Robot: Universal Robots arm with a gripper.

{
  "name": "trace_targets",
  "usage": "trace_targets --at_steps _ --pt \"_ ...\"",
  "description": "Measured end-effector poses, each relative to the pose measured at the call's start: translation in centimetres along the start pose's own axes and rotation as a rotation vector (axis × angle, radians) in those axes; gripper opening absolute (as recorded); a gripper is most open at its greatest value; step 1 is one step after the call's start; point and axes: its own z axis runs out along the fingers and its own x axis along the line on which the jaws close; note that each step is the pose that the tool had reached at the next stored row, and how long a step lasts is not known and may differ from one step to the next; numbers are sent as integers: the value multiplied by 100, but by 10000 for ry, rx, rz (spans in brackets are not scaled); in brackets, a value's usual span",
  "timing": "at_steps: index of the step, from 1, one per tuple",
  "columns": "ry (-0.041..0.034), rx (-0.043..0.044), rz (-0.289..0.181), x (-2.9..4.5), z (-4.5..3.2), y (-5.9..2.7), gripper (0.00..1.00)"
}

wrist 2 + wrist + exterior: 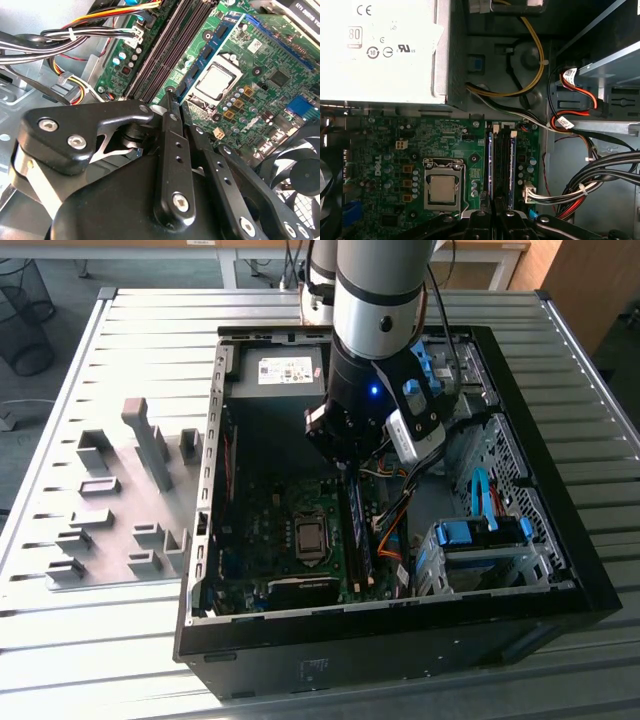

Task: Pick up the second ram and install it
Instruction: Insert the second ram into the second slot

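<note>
one open computer case (560, 580) on one slatted metal table (150, 330). one arm, one gripper (496, 212). one processor (443, 189), one power supply (285, 370). grey holder blocks (100, 485) beside case: several, uncounted.

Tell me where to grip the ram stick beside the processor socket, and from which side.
Take the ram stick by its two flat faces at the upper edge, coming straight down from above: it stands on edge in the exterior view, with cables close alongside.

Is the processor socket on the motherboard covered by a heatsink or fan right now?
No. In the first wrist view the processor lies bare in its socket on the motherboard, with no cooler mounted on it.
</note>
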Motion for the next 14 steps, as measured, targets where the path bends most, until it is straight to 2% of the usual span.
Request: trace_targets --at_steps 5,14 --pt "11 0 0 0 33 0 14" --pt "25 -3 46 -1 194 -3 14"
